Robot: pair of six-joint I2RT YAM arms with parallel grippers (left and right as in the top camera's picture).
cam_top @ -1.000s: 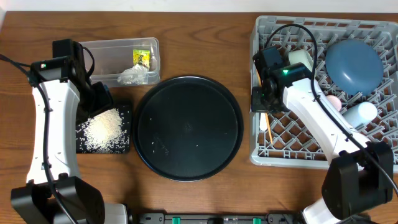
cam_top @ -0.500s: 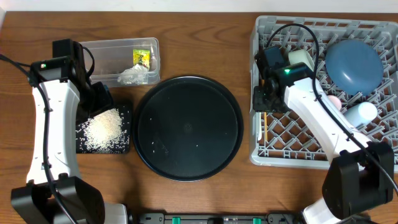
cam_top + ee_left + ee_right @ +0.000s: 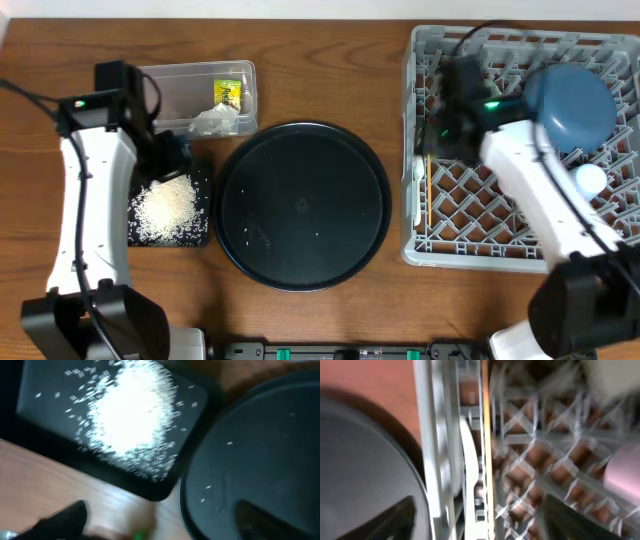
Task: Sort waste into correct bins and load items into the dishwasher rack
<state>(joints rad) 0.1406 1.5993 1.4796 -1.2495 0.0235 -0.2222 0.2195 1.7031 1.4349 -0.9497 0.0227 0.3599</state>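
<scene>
Rack loading is judged nearly done: one chopstick (image 3: 485, 435) and one spoon (image 3: 469, 460) are laid along the left edge of the rack (image 3: 470, 255), beneath the right gripper (image 3: 477, 510), spread wide and empty. The left gripper (image 3: 160, 512), likewise wide, is held beside the rice (image 3: 165, 208) in the black bin (image 3: 200, 235), one of two. A fine pinch is needed for stray grains (image 3: 230, 443) on the round tray (image 3: 300, 150).

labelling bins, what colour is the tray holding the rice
Black; the shallow tray shows best in the overhead view.

Right gripper (image 3: 477, 516) has let go of the chopstick (image 3: 430, 195), jaws now spread, and pulled back across the rack (image 3: 470, 257). Left gripper (image 3: 162, 517) stands wider.
</scene>
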